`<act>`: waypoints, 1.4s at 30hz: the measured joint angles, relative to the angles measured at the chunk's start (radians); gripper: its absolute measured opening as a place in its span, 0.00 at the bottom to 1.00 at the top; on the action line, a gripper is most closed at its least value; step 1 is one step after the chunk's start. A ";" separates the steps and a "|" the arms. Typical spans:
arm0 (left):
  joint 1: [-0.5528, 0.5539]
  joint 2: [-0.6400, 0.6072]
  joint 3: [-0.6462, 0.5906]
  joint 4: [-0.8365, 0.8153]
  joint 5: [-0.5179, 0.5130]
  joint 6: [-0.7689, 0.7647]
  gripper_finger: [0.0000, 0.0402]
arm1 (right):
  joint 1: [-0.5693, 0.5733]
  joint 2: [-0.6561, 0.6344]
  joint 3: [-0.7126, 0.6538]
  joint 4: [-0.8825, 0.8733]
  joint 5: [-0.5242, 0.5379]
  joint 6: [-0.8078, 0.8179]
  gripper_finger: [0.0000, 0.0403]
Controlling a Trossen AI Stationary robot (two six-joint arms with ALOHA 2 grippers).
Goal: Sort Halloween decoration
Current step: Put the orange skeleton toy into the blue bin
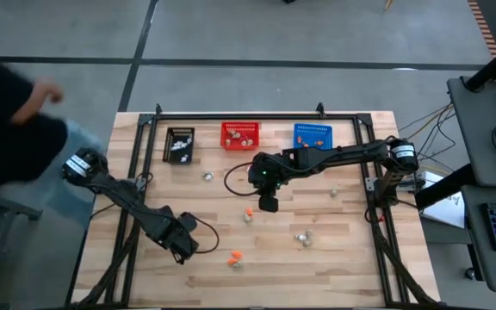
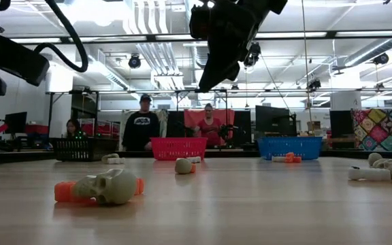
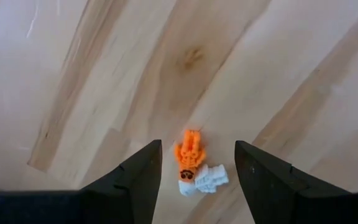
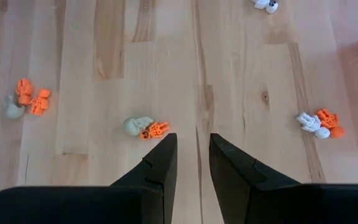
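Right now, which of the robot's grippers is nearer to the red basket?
The right gripper. It hangs over the table's middle, a short way in front of the red basket. The left gripper is much farther off, near the table's front left.

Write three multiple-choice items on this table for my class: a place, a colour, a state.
1. Which basket stands between the other two? A black B red C blue
2. The trinket the left hand faces is: A green B blue C orange and white
3. The left hand is: A open B shut on a basket C out of view
Key: B, red basket mid-row; C, seen in the left wrist view; A, fingers apart, nothing held.
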 joint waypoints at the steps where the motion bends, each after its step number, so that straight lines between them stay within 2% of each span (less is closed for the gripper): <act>1: -0.003 0.000 -0.005 0.000 0.000 -0.006 0.46 | 0.000 0.000 0.000 0.000 0.000 0.004 0.20; 15: -0.021 0.000 -0.081 0.100 0.029 -0.068 0.42 | 0.005 0.000 0.000 0.000 -0.001 0.014 0.20; 28: -0.021 -0.002 -0.129 0.118 0.029 -0.093 0.40 | 0.005 0.000 0.000 0.000 0.001 0.013 0.20; 32: -0.021 -0.002 -0.128 0.121 0.029 -0.092 0.33 | 0.005 0.000 0.000 0.000 0.001 0.012 0.20; 42: -0.021 -0.002 -0.128 0.118 0.028 -0.059 0.07 | 0.005 -0.003 0.000 -0.018 -0.001 -0.003 0.20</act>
